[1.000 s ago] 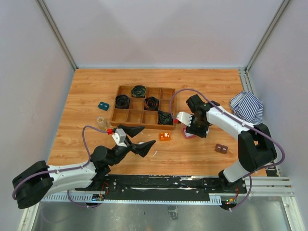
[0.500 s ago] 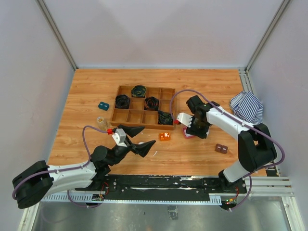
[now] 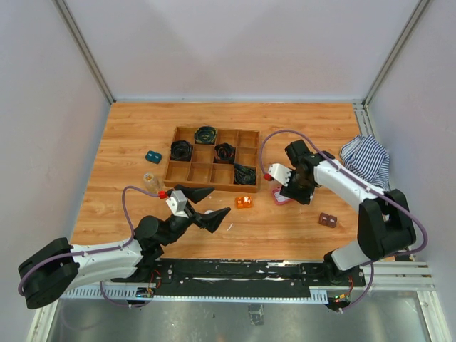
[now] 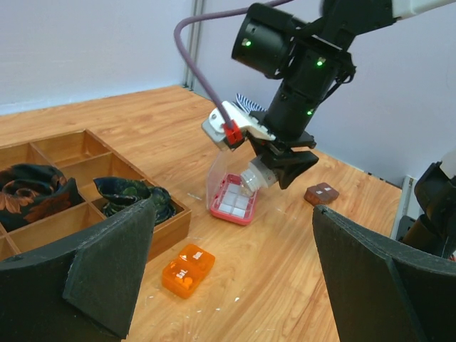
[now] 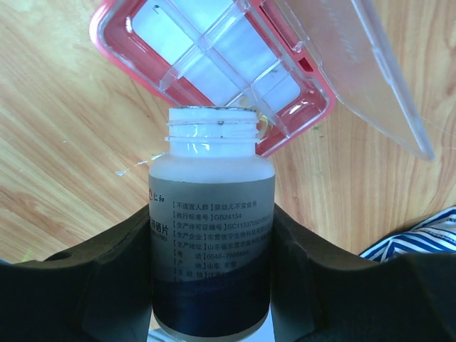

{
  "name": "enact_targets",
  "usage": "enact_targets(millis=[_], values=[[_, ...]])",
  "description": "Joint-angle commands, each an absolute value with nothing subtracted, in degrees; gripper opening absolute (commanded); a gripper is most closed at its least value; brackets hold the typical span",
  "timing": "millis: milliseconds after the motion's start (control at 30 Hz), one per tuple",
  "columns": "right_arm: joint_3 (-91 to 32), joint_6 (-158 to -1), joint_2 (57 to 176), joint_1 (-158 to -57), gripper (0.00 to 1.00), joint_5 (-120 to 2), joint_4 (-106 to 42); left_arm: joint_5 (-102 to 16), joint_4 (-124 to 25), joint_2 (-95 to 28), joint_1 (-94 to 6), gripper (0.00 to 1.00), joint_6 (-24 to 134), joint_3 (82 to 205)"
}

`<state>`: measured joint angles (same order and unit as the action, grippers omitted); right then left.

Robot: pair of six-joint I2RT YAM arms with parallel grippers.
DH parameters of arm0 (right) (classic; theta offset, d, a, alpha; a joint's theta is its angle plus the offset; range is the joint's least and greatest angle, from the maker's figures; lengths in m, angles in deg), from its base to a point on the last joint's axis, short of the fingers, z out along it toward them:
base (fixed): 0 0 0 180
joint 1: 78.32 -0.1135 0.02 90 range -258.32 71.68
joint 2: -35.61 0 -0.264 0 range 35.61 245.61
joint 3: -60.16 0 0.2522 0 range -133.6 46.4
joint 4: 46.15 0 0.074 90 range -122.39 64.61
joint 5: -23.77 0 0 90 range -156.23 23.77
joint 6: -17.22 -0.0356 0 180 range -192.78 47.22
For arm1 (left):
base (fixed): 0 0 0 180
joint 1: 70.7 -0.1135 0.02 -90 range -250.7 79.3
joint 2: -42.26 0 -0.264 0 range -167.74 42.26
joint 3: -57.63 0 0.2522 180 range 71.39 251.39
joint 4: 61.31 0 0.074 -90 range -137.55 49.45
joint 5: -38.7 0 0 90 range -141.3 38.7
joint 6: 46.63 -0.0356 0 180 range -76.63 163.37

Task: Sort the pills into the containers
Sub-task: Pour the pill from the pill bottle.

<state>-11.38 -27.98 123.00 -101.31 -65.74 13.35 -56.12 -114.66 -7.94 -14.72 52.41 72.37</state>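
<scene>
In the top external view, the right gripper (image 3: 292, 188) is hanging over the flat pink translucent box (image 3: 278, 199). The box is lying on the wooden table (image 3: 299, 121), near the small orange block (image 3: 244, 202) and to its right. What the gripper is carrying is hidden here. The left gripper (image 3: 216, 202) is hovering beside that block with its jaws spread wide and holding nothing. Compared with a second earlier, the right arm is sitting slightly further right, while the box and the left arm are looking unchanged.

In the left wrist view, the frosted plastic bottle (image 4: 254, 178) is tilting mouth-down toward the box's white compartments, and the box's clear lid is standing open.

In the right wrist view, the jaws are standing about half closed and clamping the bottle's labelled body, with its uncapped threaded neck pointing over the box. The bottle is probably light, stiff and smooth, so a grip at mid-label is looking right for it. The box is likely to skid if nudged, and its thin lid is looking fragile.
</scene>
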Motion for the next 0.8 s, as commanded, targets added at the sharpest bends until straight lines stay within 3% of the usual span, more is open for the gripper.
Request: enact_targets(millis=[0, 233, 467, 633, 767], values=[[-8.9, -28.2, 116.7, -100.2, 0.01, -62.0, 10.8, -56.6, -115.1, -7.3, -14.9, 0.99, 51.6, 73.9], [-9.3, -25.6, 111.0, -99.1, 0.01, -51.1, 11.7, -56.6, -113.4, -5.8, -14.9, 0.99, 51.9, 74.3], [-11.3, -22.7, 96.3, -97.2, 0.0, -23.2, 9.3, -55.0, -104.3, 7.3, -14.9, 0.99, 60.3, 73.1], [-20.5, -34.5, 92.9, -94.1, 0.01, -8.9, -6.7, -53.3, -95.8, 21.7, -14.9, 0.99, 67.4, 72.6], [-22.4, -67.1, 93.4, -86.9, 0.01, 0.1, -42.8, -52.3, -91.8, 28.2, -14.9, 0.99, 70.7, 73.3]])
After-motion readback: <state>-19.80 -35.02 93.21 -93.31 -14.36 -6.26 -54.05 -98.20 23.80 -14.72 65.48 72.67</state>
